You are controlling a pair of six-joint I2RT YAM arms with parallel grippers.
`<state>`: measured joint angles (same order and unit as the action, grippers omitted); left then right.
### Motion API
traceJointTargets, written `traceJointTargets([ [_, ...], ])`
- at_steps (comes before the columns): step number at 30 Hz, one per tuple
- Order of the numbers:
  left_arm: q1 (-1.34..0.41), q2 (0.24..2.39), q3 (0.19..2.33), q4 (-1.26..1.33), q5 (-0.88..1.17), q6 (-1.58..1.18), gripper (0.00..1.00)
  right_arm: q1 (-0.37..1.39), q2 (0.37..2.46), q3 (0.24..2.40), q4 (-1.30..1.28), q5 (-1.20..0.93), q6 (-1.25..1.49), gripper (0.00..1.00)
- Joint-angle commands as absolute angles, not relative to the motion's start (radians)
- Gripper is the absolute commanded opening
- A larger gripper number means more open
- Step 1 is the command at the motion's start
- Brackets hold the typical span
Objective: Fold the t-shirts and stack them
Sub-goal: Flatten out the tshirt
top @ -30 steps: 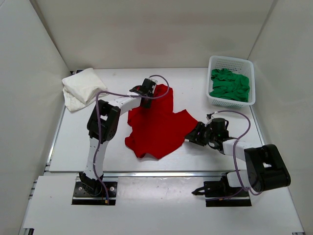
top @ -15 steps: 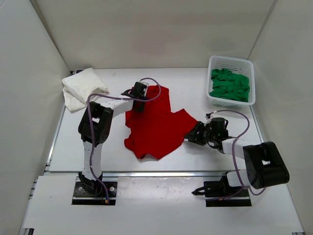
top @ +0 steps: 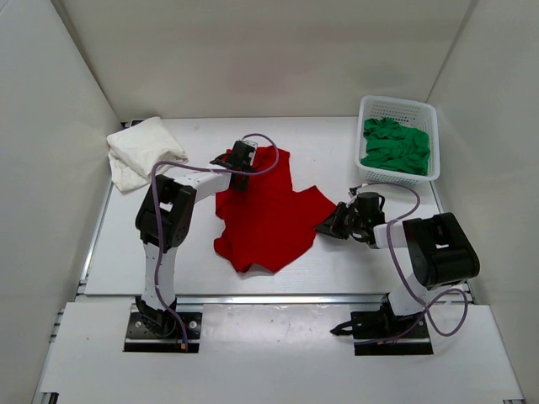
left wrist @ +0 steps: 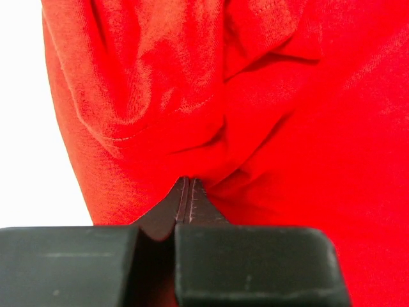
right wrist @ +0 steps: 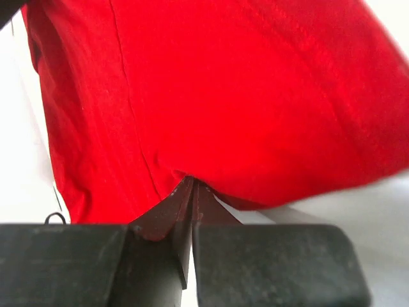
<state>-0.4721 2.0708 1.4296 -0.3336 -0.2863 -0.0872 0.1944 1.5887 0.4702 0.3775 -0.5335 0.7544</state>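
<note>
Since our left end effector point(left wrist: 190, 184) is clamped on the red t-shirt point(top: 268, 215) at its 11 o'clock corner and our right end effector point(right wrist: 190, 182) at 4, the shirt lies between them.

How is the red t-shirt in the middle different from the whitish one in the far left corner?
The bright red cloth t-shirt lies spread out and rumpled; the off-white cloth t-shirt sits folded in a compact bundle. The red one is pinched at two edges by the shut left gripper and right gripper; the off-white one is untouched. Both are plain soft cloth on the white table.
</note>
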Motion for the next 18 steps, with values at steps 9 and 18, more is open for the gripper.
traceJointTargets([
  [9,-0.330,1.830,1.378,-0.318,-0.093,-0.224,0.00,0.127,1.597,0.529,0.373,-0.457,0.756,0.00],
  [18,-0.092,1.663,1.143,-0.166,0.198,-0.452,0.00,0.081,1.586,0.632,0.315,-0.427,0.733,0.00],
])
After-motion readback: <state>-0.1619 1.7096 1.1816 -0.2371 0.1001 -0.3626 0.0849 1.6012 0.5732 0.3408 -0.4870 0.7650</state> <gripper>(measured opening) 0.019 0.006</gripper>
